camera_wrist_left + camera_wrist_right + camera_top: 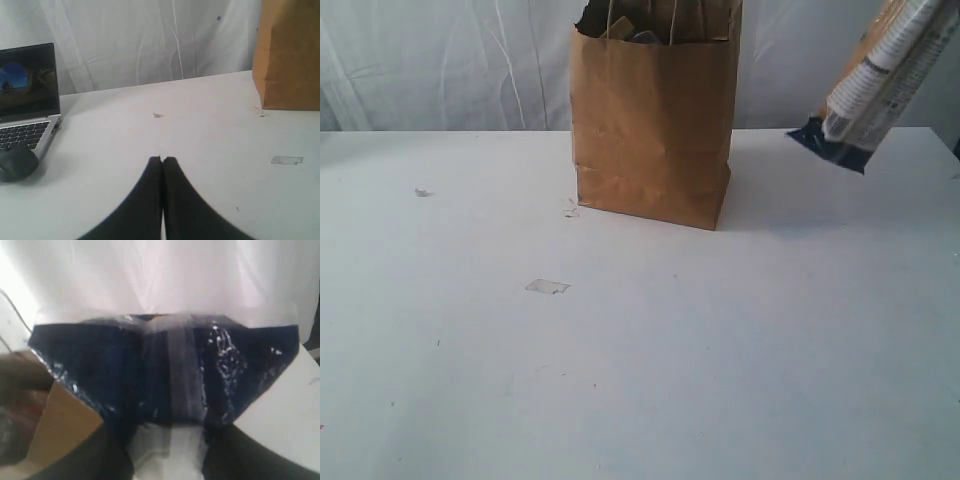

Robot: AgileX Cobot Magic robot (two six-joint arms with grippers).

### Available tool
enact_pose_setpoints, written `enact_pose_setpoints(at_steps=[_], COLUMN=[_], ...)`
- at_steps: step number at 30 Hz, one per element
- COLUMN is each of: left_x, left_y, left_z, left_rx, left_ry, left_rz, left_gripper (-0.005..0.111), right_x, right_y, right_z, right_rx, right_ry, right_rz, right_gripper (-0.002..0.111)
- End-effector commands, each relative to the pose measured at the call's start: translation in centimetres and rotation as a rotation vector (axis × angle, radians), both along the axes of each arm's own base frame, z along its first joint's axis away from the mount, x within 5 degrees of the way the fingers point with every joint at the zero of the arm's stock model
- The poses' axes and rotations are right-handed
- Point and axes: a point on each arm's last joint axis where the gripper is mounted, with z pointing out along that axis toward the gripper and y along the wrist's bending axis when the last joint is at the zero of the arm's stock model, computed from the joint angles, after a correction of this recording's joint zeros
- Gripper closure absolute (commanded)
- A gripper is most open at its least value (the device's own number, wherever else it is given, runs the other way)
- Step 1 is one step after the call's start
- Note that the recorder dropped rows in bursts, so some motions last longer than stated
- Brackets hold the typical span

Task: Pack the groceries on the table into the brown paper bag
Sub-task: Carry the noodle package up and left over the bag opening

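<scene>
- The brown paper bag [653, 130] stands up straight on the far part of the table [620, 380], at about 12 o'clock from the middle of the exterior view.
- The bag is plain brown and tall, with some creases and thin pale handles at its open top.
- Some dark things peek out of the bag's top. I cannot tell what they are.
- The long pasta packet [885, 80] is up in the air at about 2 o'clock, off the table and apart from the bag.
- The packet is tilted. Its dark blue end points down toward 7 o'clock, and its other end runs out of the picture at 1 o'clock.
- It has a shiny clear wrap, a white part with tiny dark print and an orange strip along one side.
- In the right wrist view, the packet's blue end [165, 365] fills most of the picture, with a pale seam down its middle.
- The right gripper [169, 442] is holding the packet, with one dark finger [107, 460] on each side of it.
- The left gripper [162, 161] is squeezed closed with nothing in it. Its two black tips touch, high over the bare white table.
- The left wrist view also shows a laptop [27, 95] and a dark mouse [17, 162] on the table, well apart from the bag.
- A small clear bit of tape [547, 287] lies on the table at about 7 o'clock from the bag.
</scene>
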Motion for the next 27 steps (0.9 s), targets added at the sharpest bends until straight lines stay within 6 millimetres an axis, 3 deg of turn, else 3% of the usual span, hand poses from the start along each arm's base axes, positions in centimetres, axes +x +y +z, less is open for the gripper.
enact_pose_setpoints(at_steps=[1, 14, 20, 27], left_x=[-0.1, -0.1, -0.1, -0.1], left_y=[0.0, 0.0, 0.0, 0.0], left_z=[-0.1, -0.1, -0.1, -0.1], left_rx=[-0.006, -0.006, -0.006, -0.006], left_ry=[-0.004, -0.004, -0.004, -0.004], left_rz=[-0.006, -0.006, -0.006, -0.006], left_gripper=[0.107, 0.107, 0.107, 0.107], right_x=[0.2, 2.4, 3.1, 3.2], right_y=[-0.6, 0.5, 2.0, 3.7], right_z=[2.7, 3.0, 4.2, 5.0], right_rx=[0.148, 0.485, 0.648, 0.574], right_ry=[-0.240, -0.412, -0.631, -0.810], right_rz=[-0.069, -0.098, -0.031, 0.046], right_gripper=[0.108, 0.108, 0.108, 0.108])
